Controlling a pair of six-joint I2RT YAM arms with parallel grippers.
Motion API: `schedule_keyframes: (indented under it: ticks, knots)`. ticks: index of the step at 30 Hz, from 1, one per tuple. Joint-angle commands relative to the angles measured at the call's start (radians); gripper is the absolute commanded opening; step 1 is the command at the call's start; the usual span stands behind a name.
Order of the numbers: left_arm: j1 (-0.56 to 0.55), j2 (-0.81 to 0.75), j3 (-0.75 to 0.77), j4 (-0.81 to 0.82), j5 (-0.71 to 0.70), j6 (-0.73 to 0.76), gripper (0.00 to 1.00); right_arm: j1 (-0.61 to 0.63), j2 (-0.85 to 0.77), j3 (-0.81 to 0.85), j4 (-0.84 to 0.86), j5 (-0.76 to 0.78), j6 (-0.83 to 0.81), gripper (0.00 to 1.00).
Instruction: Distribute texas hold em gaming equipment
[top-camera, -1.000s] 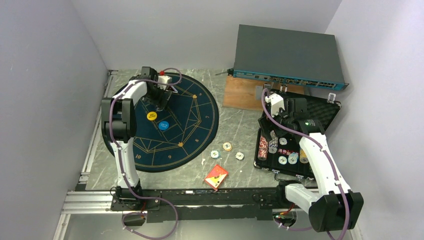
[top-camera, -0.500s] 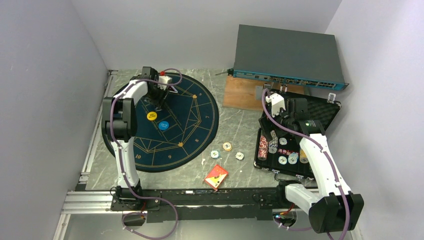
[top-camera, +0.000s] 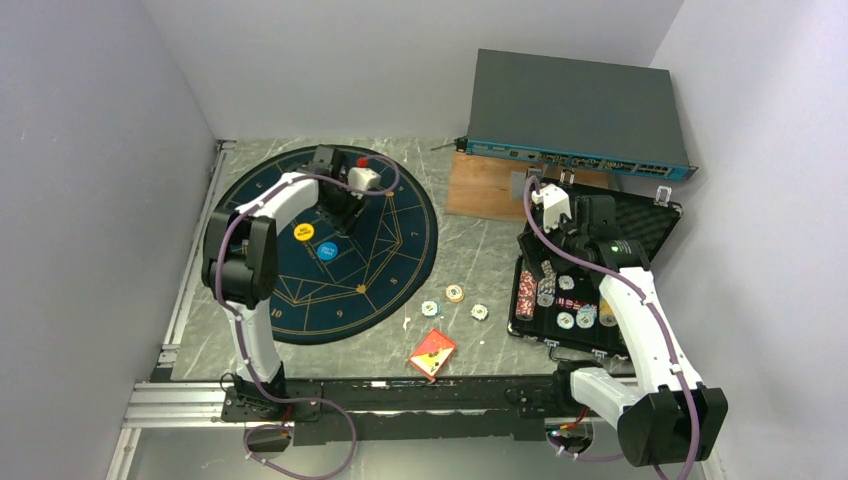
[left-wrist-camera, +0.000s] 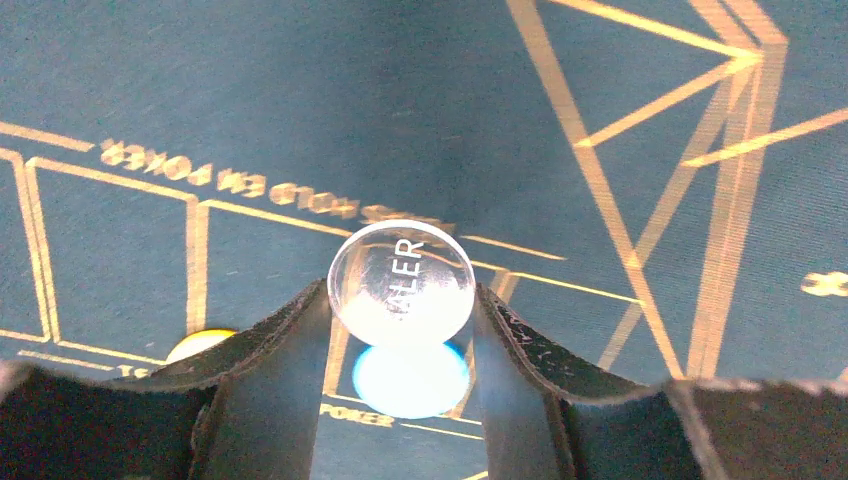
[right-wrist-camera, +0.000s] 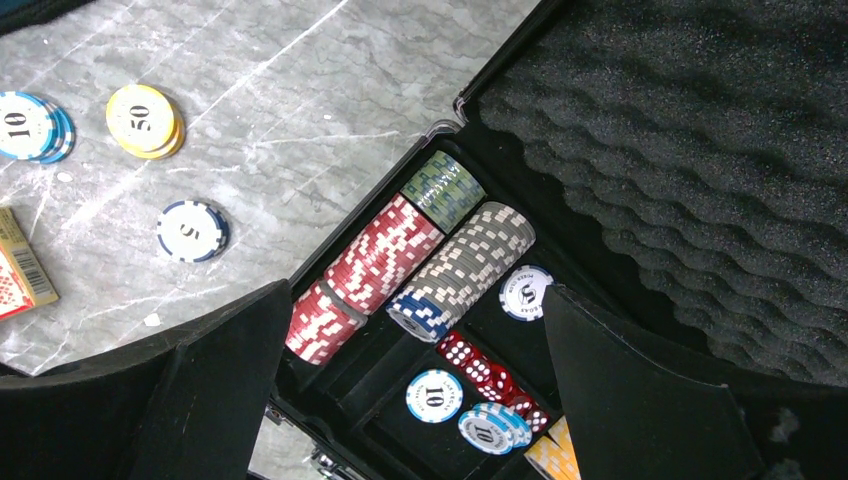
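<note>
Pale grey walls (top-camera: 100, 150) box in my grey marble tabletop (top-camera: 480, 240). The round navy mat (top-camera: 390, 250) lies left and the open black case (top-camera: 650, 225) right. My left gripper (left-wrist-camera: 402, 300) clamps a clear dealer button (left-wrist-camera: 402, 280) over the mat, near the blue disc (left-wrist-camera: 410, 380). My right gripper (right-wrist-camera: 417, 300) hangs spread above the case's chip rows (right-wrist-camera: 470, 260). Three small stacks of chips (top-camera: 455, 293) lie on the marble between mat and case.

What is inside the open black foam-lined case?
Rows of red, grey and green poker chips on edge, red dice, loose chips marked 10. The right gripper's black fingers cover the compartments beside them.
</note>
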Motion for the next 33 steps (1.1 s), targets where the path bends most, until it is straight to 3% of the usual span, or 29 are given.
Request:
schedule_keyframes:
  ticks: [1,13,26,33]
  knots:
    - [-0.098,-0.116,-0.041,-0.006,0.069,0.001,0.43,0.005,-0.006,-0.001,0.044,0.007,0.008,1.00]
    - [-0.216,0.031,0.116,-0.007,0.093,-0.067,0.43,0.004,-0.014,-0.009,0.044,0.018,0.006,1.00]
    - [-0.242,0.145,0.187,0.008,0.078,-0.091,0.47,0.004,-0.011,-0.014,0.047,0.009,0.008,1.00]
    - [-0.240,0.099,0.211,-0.027,0.053,-0.092,0.92,0.004,-0.009,-0.008,0.043,0.003,0.012,1.00]
